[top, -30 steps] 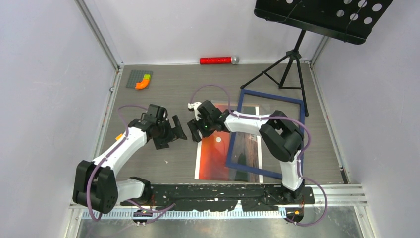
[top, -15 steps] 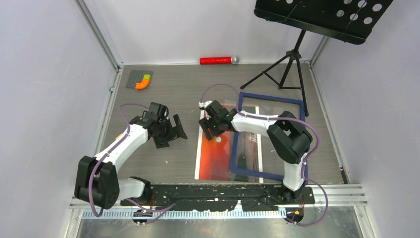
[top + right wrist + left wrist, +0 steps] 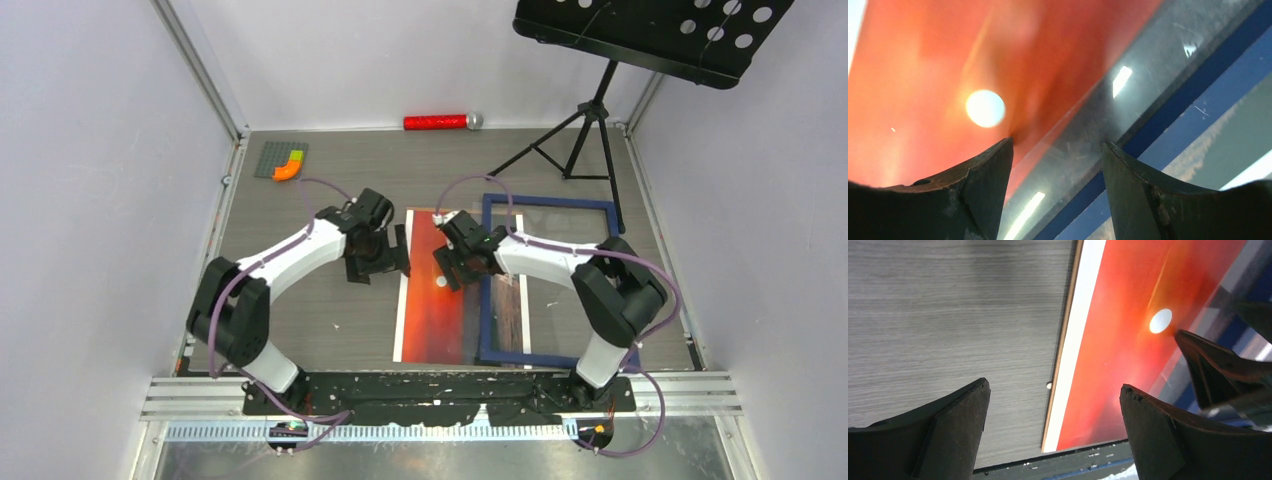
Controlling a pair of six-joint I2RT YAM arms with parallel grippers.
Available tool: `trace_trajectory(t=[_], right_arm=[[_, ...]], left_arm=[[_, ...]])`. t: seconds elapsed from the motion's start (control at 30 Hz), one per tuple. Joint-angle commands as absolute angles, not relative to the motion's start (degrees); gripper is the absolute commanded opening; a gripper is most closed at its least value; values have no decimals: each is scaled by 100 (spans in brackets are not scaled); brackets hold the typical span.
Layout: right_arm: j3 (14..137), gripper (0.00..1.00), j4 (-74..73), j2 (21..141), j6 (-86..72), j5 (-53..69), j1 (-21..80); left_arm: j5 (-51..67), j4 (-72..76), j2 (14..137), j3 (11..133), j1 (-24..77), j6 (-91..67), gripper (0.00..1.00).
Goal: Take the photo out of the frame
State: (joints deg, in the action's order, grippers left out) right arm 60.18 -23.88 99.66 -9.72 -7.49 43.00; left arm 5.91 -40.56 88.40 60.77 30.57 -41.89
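Observation:
The photo [image 3: 432, 310], a red-orange sunset with a white border, lies flat on the table. The dark blue frame [image 3: 548, 202] covers its right part. My right gripper [image 3: 455, 268] is at the frame's left rail. In the right wrist view its fingers [image 3: 1057, 143] are part open, the right one at that rail [image 3: 1168, 110], the left one over the photo, beside the photo's bright sun [image 3: 985, 108]. My left gripper [image 3: 382, 262] hovers open over the photo's left edge. In the left wrist view its jaws [image 3: 1053, 386] straddle the white border [image 3: 1073, 355] with nothing between them.
A red cylinder with a silver end [image 3: 440, 122] lies at the back wall. A grey baseplate with an orange piece [image 3: 283, 160] sits back left. A music stand's tripod [image 3: 585, 130] stands behind the frame. Walls close in on three sides.
My left gripper swung right to the photo's left edge. My right gripper moved right with the frame's left rail, and the frame slid right, uncovering more of the photo.

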Motion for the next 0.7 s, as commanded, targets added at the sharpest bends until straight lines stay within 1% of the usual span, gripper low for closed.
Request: trace_trajectory(t=[0.0,0.1,0.27,0.47,0.53,0.57,0.6,0.67], right_arm=[[5430,71,-2632,9382,-1020,-948,3844],[5052,72,-2324,8766,-1051,-679,3628],[4801,74,-1862,7811,-1015,-340,3565],[4713,75,-1651,6956,-866,-154,3566],[4668,76,-1592,6852,-825,-131,3556],[4643,76,-1584,6832,-806,-193,3559],[4629,76,-1583,6806,-803,-228,3555],[4593,76,-1578,6758,-785,-269,3522]], left_arm=[[-370,-4608,9419,6813,3583,-4339,100],[-732,-4924,9953,7247,3781,-4452,100],[-791,-4768,10516,7457,3992,-4449,98],[-612,-4308,10746,7193,4068,-4569,87],[-602,-4287,10814,7166,4122,-4625,85],[-587,-4282,10863,7158,4148,-4657,83],[-552,-4275,10927,7161,4172,-4678,78],[-528,-4294,11089,7190,4220,-4715,75]])
